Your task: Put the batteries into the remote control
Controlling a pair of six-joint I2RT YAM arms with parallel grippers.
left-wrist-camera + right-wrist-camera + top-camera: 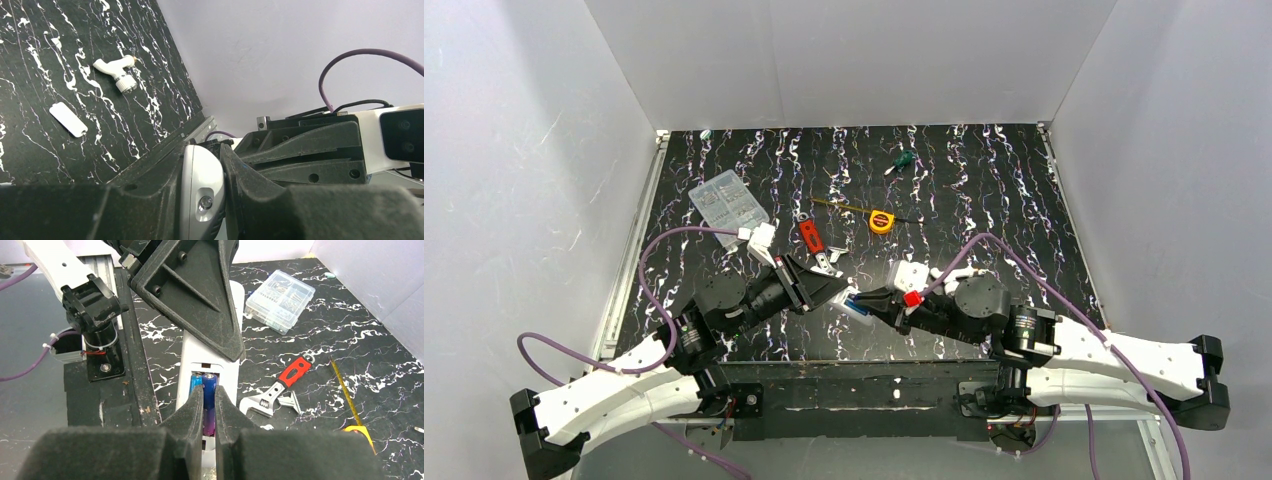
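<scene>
Snugly, battery [209, 384] sits in right claw [209, 399] (over remote [196, 354]).

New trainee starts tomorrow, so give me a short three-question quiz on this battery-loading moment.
1. True or false: the left gripper is shut on the remote.
2. The right gripper pinches: A a battery, B nothing, C the remote?
3. Besides that one, how many batteries sit in the remote?
Key: 1 true; 2 A; 3 one.
</scene>
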